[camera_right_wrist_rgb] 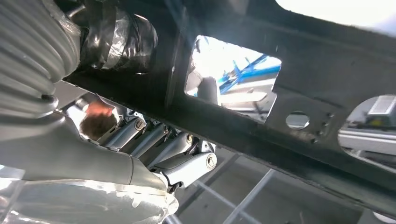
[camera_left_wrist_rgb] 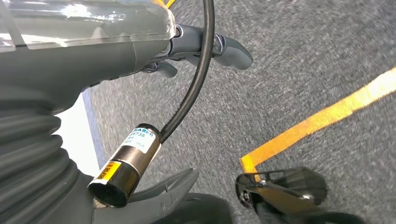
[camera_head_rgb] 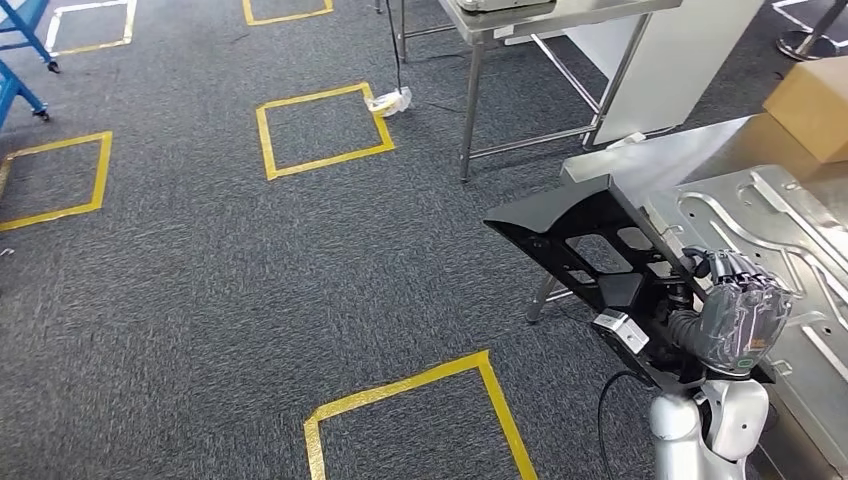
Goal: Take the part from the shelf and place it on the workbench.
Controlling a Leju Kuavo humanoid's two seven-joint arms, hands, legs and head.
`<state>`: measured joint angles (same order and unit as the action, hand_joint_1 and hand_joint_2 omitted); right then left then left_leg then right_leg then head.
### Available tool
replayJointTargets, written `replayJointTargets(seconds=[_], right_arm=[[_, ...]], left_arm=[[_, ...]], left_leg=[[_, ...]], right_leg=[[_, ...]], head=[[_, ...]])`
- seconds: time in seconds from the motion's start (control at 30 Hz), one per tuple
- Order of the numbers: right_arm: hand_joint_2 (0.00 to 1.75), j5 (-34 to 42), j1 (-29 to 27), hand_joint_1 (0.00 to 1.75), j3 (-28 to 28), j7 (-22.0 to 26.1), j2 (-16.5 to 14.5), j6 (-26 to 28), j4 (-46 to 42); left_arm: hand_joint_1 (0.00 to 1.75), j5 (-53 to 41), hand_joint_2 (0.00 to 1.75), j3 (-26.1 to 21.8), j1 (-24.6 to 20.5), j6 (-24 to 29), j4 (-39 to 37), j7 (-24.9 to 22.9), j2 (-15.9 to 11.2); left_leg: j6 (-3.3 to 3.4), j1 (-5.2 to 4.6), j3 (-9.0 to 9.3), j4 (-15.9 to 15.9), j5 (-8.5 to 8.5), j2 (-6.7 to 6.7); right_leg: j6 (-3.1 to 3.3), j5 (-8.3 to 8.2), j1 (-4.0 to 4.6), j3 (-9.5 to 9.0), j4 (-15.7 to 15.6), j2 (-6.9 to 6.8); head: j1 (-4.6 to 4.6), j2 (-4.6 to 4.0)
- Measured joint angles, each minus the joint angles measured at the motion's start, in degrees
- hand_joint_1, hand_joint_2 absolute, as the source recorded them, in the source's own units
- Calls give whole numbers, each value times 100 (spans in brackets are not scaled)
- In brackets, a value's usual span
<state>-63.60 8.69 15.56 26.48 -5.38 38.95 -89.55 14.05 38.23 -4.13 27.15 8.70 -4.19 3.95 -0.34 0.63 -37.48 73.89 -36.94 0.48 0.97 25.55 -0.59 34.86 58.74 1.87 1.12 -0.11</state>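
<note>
Half the job is looking done: the black part (camera_head_rgb: 575, 245), a flat perforated bracket, is already off the shelf and riding in the right hand (camera_head_rgb: 738, 318) at the lower right of the head view, its fingers (camera_right_wrist_rgb: 187, 163) curling around the part's underside bar in the right wrist view. Placing is remaining. The part is hanging tilted over the near edge of the steel worktop (camera_head_rgb: 690, 160), beside a stamped metal panel (camera_head_rgb: 790, 240) occupying much of that surface, so free room is appearing scarce. A cardboard box (camera_head_rgb: 815, 100) is sitting at the upper right. The left hand (camera_left_wrist_rgb: 205, 46) is hanging over grey carpet (camera_head_rgb: 200, 300), fingers loosely apart and holding nothing.
</note>
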Motion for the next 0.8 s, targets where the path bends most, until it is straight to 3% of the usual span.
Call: replayJointTargets(seconds=[0.03, 0.07, 0.1, 0.17, 0.23, 0.3, 0.37, 0.43, 0.5, 0.53, 0.57, 0.6, 0.67, 0.7, 0.73, 0.8], right_arm=[[175, -28, 13, 173, 0, -14, 2, 0, 0], [175, -62, 32, 173, 0, -35, 11, 0, 0], [175, -95, 61, 173, 0, -64, 27, 0, 0], [175, -174, 147, 173, 0, -141, 89, 0, 1], [175, -254, 244, 173, 0, -230, 182, 0, -2], [175, -319, 307, 173, 0, -307, 308, 0, -7], [175, -363, 378, 173, -1, -392, 437, 0, -13], [175, -400, 480, 173, -6, -498, 537, 0, -15], [175, -428, 538, 173, -11, -578, 628, 0, -10], [175, -435, 551, 173, -14, -601, 670, 0, -5], [175, -438, 564, 173, -17, -614, 710, 0, 0], [175, -440, 585, 173, -23, -622, 743, 0, 4], [175, -442, 640, 173, -39, -635, 796, 0, 8], [175, -443, 663, 173, -46, -642, 813, 0, 9], [175, -444, 679, 173, -52, -649, 828, 0, 10], [175, -444, 688, 173, -57, -656, 860, 0, 9]], left_arm=[[0, 2, 175, 2, 7, -1, 0, 3, 1], [0, 2, 175, 3, 9, -2, 0, 5, 1], [0, 2, 175, 5, 6, -5, 0, 6, 0], [0, 2, 175, 15, 0, -22, 0, 8, -1], [0, 2, 175, 37, -14, -45, 0, 8, 3], [0, 5, 175, 62, -33, -59, 0, 9, 11], [0, 8, 175, 81, -36, -68, 0, 17, 28], [0, 7, 175, 95, -28, -78, 0, 26, 53], [0, 7, 175, 98, -16, -84, 0, 26, 69], [0, 7, 175, 99, -14, -86, 0, 26, 73], [0, 7, 175, 99, -17, -88, 0, 25, 78], [0, 6, 175, 100, -22, -91, 0, 25, 85], [0, 5, 175, 100, -30, -94, 0, 25, 101], [0, 5, 175, 100, -32, -95, 0, 25, 107], [0, 5, 175, 101, -33, -94, 0, 25, 111], [0, 6, 175, 102, -41, -94, 1, 25, 121]], left_leg=[[3, 0, -56, 51, 69, -8], [12, 2, -4, -133, 254, -27], [23, 9, 128, -490, 501, -103], [50, 30, 391, -1168, 806, -403], [86, 21, 481, -1398, 832, -563], [162, 4, 506, -1455, 871, -438], [254, 10, 532, -1537, 927, -282], [299, -1, 541, -1576, 948, -118], [312, -15, 539, -1574, 940, 52], [314, -17, 541, -1572, 931, 134], [310, -17, 548, -1570, 921, 213], [301, -18, 561, -1569, 906, 287], [264, -38, 598, -1566, 869, 421], [240, -52, 614, -1565, 850, 479], [213, -66, 630, -1568, 834, 536], [155, -69, 665, -1578, 804, 627]], right_leg=[[-1, 1, 3, 0, 11, 92], [-6, 5, 1, 0, 27, 187], [-18, 13, -6, 2, 50, 277], [-68, 32, -11, 43, 116, 437], [-153, 15, -34, 109, 144, 575], [-240, -23, -67, 145, 117, 651], [-289, 95, -48, 232, 283, 372], [-322, 428, -22, 507, 880, -16], [-355, 676, -29, 810, 1535, -137], [-364, 662, -33, 852, 1635, -158], [-367, 543, -35, 774, 1499, -186], [-361, 351, -32, 583, 1147, -247], [-308, 73, 17, 163, 348, -502], [-268, 16, 47, 46, 111, -582], [-228, 19, 76, 11, 22, -609], [-161, 1, 73, 16, 8, -459]], head=[[0, 0], [-1, 0], [0, 0], [2, 0], [1, 0], [1, 0], [9, 0], [14, 0], [14, 0], [14, 0], [14, 0], [14, 0], [13, 0], [13, 0], [12, 0], [11, 0]])
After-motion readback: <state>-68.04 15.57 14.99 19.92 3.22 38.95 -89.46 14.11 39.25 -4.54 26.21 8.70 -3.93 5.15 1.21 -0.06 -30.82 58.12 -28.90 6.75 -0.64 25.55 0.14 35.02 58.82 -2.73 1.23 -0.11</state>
